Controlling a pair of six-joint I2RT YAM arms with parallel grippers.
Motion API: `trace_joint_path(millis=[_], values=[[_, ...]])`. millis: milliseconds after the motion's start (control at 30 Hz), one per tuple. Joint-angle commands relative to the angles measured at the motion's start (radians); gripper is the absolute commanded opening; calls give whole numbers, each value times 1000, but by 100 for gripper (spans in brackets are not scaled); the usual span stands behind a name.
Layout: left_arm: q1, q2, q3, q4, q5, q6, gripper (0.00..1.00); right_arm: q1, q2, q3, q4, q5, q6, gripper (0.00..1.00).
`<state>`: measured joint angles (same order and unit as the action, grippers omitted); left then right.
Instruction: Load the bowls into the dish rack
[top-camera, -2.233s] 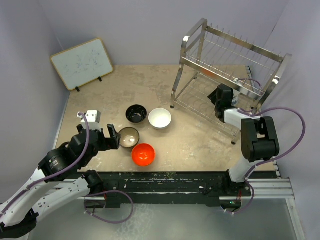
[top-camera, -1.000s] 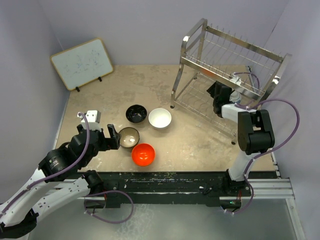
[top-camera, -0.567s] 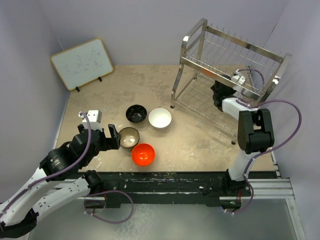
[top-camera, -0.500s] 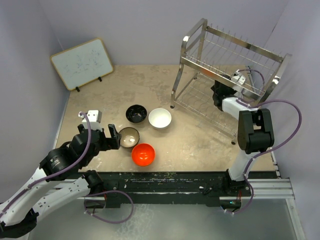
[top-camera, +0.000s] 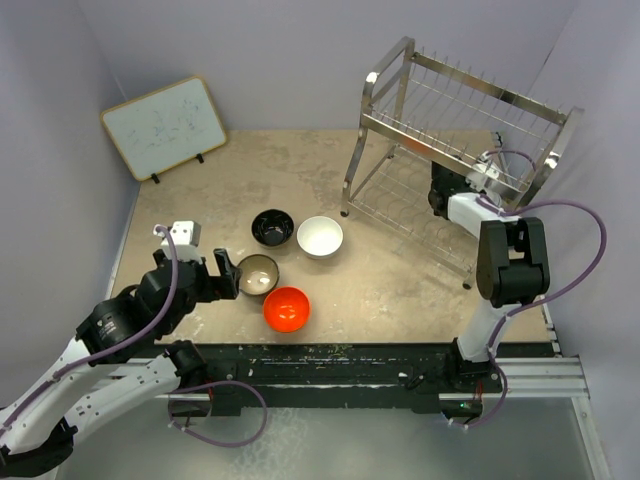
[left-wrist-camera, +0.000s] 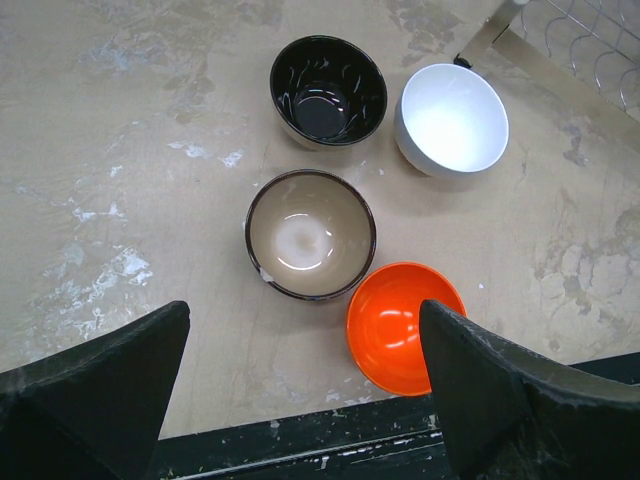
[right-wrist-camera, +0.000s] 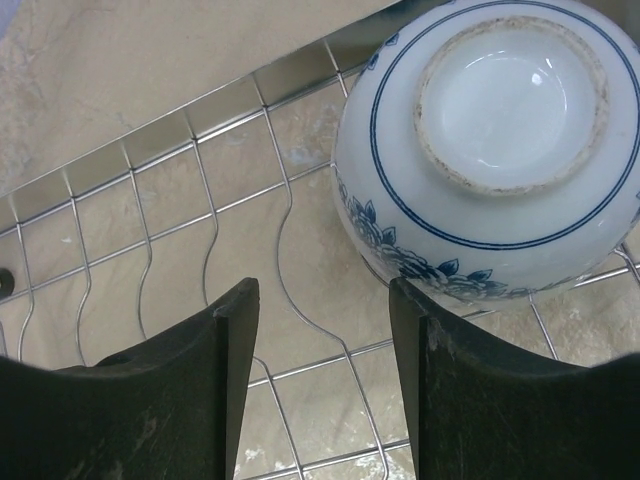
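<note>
Four bowls sit on the table: black (top-camera: 272, 227), white (top-camera: 320, 236), tan-brown (top-camera: 258, 274) and orange-red (top-camera: 287, 308). My left gripper (top-camera: 226, 272) hovers open by the tan-brown bowl (left-wrist-camera: 310, 235), nothing between its fingers (left-wrist-camera: 115, 375); the orange-red bowl (left-wrist-camera: 400, 325) lies by the right finger. The silver dish rack (top-camera: 460, 120) stands at the back right. My right gripper (top-camera: 438, 190) reaches into its lower tier. There the blue-and-white bowl (right-wrist-camera: 490, 150) rests upside down on the rack wires (right-wrist-camera: 200, 230). The right gripper (right-wrist-camera: 325, 300) is open and empty, its right finger just under the bowl's edge.
A wood-framed whiteboard (top-camera: 165, 125) leans at the back left. Purple walls close in the table on three sides. The black base rail (top-camera: 330, 362) runs along the near edge. The rack's upper tier (top-camera: 480, 100) hangs over my right wrist.
My right wrist has slid rightward and deeper under the rack's upper tier. The left arm and the four bowls on the table have not moved.
</note>
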<state>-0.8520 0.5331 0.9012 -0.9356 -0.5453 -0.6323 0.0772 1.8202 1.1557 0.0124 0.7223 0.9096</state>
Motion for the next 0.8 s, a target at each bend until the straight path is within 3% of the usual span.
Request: trace_joint_path(millis=[0, 167, 333, 633, 767], values=[[1, -5, 1, 39, -1, 16, 99, -5, -51, 8, -11, 32, 24, 57], [1, -6, 0, 40, -2, 15, 99, -5, -110, -41, 96, -39, -50, 59], [2, -8, 1, 38, -5, 13, 99, -2, -166, -113, 318, -295, -225, 63], [1, -21, 0, 36, -5, 10, 99, 6, -102, -54, 320, -634, -347, 65], [1, -30, 0, 34, -7, 8, 99, 7, -100, -83, 395, -862, -361, 65]])
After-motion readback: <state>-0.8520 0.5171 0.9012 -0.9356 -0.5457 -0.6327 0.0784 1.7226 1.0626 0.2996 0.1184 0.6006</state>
